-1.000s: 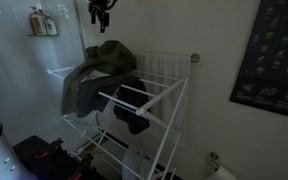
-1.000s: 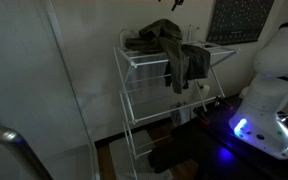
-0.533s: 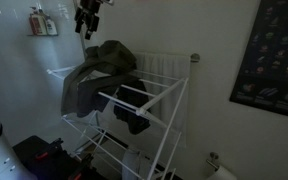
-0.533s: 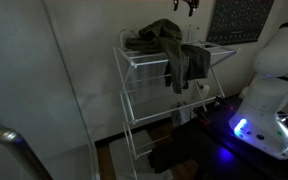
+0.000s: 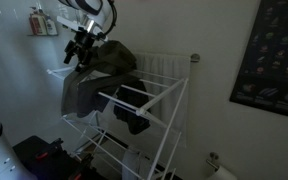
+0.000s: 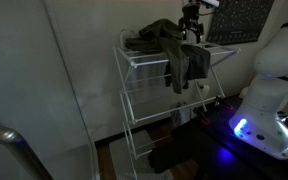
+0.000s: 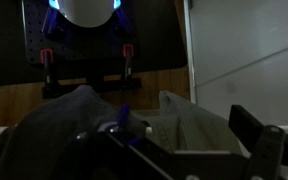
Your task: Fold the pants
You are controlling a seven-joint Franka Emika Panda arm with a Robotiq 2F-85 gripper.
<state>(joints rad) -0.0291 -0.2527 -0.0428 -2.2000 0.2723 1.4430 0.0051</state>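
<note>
Now the tool (image 5: pixel 81 47) hangs w/ its jaws wide apart & nothing in them, just above the pants (image 5: pixel 99 68). The pants sit in a heap on top of the drying rack (image 5: pixel 162 120), at one end, w/ a leg flopping down over that edge. So the cloth is right under the tool, a bit toward the rack's middle. Prob. next: go down & pinch the heap. A black garment (image 5: pixel 132 115) hangs lower, apart.
</note>
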